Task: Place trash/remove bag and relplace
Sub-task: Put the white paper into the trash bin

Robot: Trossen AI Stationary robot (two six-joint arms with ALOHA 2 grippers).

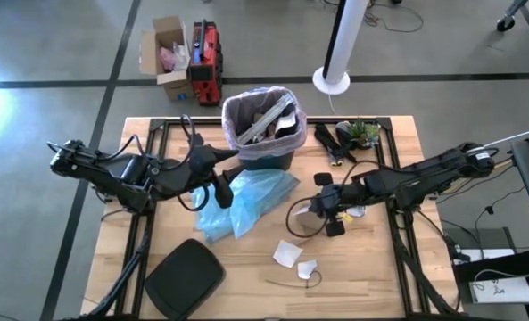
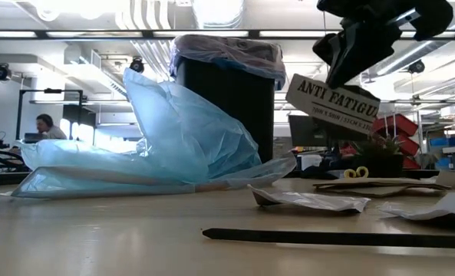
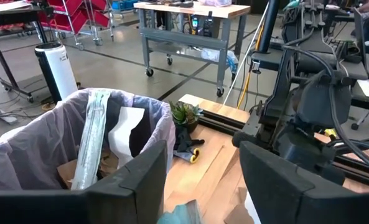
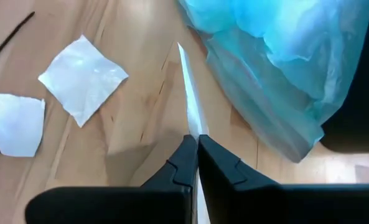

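Note:
The black bin (image 1: 262, 134) stands at the table's far middle, lined with the pinkish-white bag (image 3: 28, 143); brown and white trash (image 3: 119, 140) lies inside it. Two white scraps (image 1: 288, 253) lie flat on the table toward its near edge. My left gripper (image 3: 203, 162) is open and hovers just near of the bin, over the light blue bag (image 1: 246, 201). My right gripper (image 4: 193, 146), to the right of the blue bag, is shut on a white printed card (image 2: 333, 97). My right gripper pinches the white card between its two fingers. In the right wrist view the card shows edge-on (image 4: 188, 99), running out past the fingertips. In the low view the fingers (image 2: 350, 54) come from above onto its upper edge. The card hangs tilted, clear of the table.
A black lid (image 1: 185, 276) lies at the near left. A black strip (image 2: 327, 238) lies near the scraps. A small plant and dark clutter (image 1: 349, 135) sit right of the bin. The blue bag is heaped against the bin's near side.

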